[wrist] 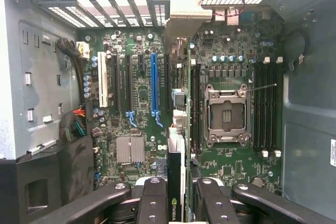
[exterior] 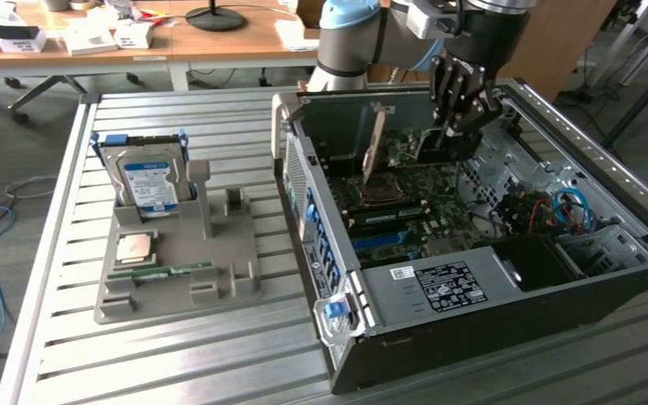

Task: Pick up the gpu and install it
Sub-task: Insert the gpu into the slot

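gripping the gpu (wrist: 177, 148) edge-on, the end effector (wrist: 177, 187) holds it over the motherboard (wrist: 231, 167).

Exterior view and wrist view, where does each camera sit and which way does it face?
Exterior view: off the arm, raised, angled down on the open computer case and parts tray on the slatted table; the arm and gripper reach into the case.
Wrist view: on the wrist, looking along the gripper onto the motherboard; its fingers flank the gpu, seen edge-on.
Shared: motherboard, CPU socket, gripper and gpu.
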`<state>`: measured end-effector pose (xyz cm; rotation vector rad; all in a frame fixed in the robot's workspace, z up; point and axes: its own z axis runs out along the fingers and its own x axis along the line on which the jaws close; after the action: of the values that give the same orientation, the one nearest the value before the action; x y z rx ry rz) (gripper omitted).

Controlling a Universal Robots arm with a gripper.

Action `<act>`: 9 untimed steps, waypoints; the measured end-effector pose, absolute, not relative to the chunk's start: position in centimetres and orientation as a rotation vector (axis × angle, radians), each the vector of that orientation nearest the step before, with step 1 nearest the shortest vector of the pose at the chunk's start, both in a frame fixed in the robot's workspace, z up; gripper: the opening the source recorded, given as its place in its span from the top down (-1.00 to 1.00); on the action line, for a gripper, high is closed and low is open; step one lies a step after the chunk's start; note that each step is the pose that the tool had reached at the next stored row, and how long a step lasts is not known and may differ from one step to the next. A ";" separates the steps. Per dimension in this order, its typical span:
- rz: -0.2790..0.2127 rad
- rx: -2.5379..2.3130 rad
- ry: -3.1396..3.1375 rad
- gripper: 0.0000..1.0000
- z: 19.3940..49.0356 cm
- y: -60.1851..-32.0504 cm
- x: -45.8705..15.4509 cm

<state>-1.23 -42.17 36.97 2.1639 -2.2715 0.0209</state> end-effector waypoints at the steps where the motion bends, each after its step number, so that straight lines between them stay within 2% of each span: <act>1: 0.021 2.164 -2.271 0.48 36.9 -42.2 -1.3; 9: 0.021 2.164 -2.271 0.48 36.3 -42.2 -1.3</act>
<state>-1.31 -42.17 36.28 2.1640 -2.2714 0.0209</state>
